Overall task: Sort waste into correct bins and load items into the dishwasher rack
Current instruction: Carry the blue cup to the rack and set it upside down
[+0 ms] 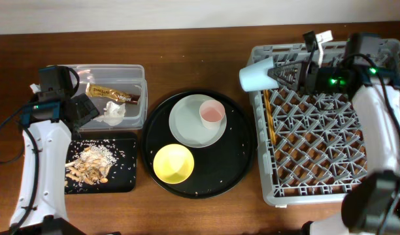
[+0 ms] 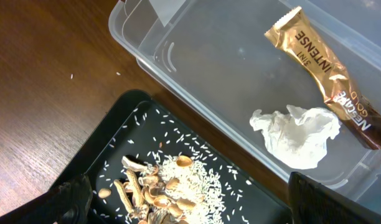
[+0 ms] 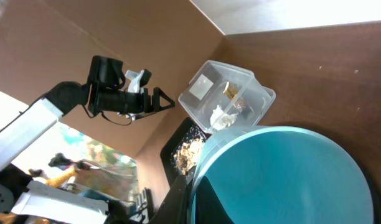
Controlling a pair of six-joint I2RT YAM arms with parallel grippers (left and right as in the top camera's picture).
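Left arm extends forward, left gripper [image 1: 89, 109] with fingers spread wide. Right arm bends leftward, right gripper [image 1: 277, 74] clamping a light-blue cup [image 1: 255, 78].

wrapper [image 2: 327, 78], gold end: "3IN1", "INTENSE"
wrapper, brown end: "NESCAFÉ GOLD", in white letters

Large round black tray [image 1: 240, 151] near the middle of a brown wooden table [image 1: 187, 68]

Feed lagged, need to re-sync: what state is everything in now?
Blue cup, on its side, gripped by right gripper.
Pink cup, upright on plate.
Bowl, upright, empty.
Chopsticks, lying in rack.
Wrapper, in clear box.
Tissue, crumpled, in clear box.
Scraps, in small black tray.
Left gripper, open, empty.
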